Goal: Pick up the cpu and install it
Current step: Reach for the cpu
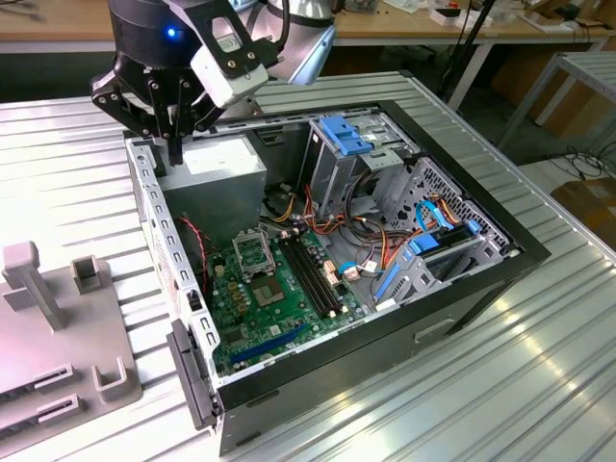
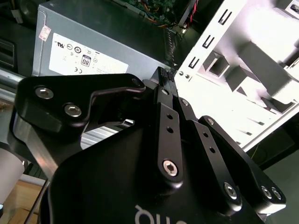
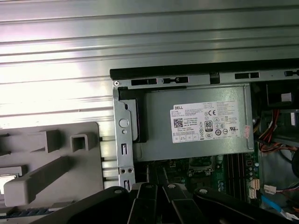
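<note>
My gripper [image 1: 176, 154] hangs over the rear corner of the open computer case [image 1: 500, 241] on the exterior view's left, just above the case wall and beside the grey power supply [image 1: 219, 166]. Its two black fingers stand pressed together, and in the second wrist view the fingertips [image 2: 166, 80] meet with nothing visible between them. The cpu is out of view. The square socket [image 1: 252, 252] with its silver frame sits on the green motherboard, below and to the right of the gripper in the exterior view, and also peeks out below the power supply [image 3: 201, 123] as the socket [image 3: 202, 162].
A grey fixture plate [image 1: 58, 337] with upright posts and slots lies on the ribbed metal table to the exterior view's left of the case. At its edge is a pale flat patch [image 3: 5, 179] that I cannot identify. Drive cages, blue clips and cable bundles [image 1: 385, 192] fill the case's right side.
</note>
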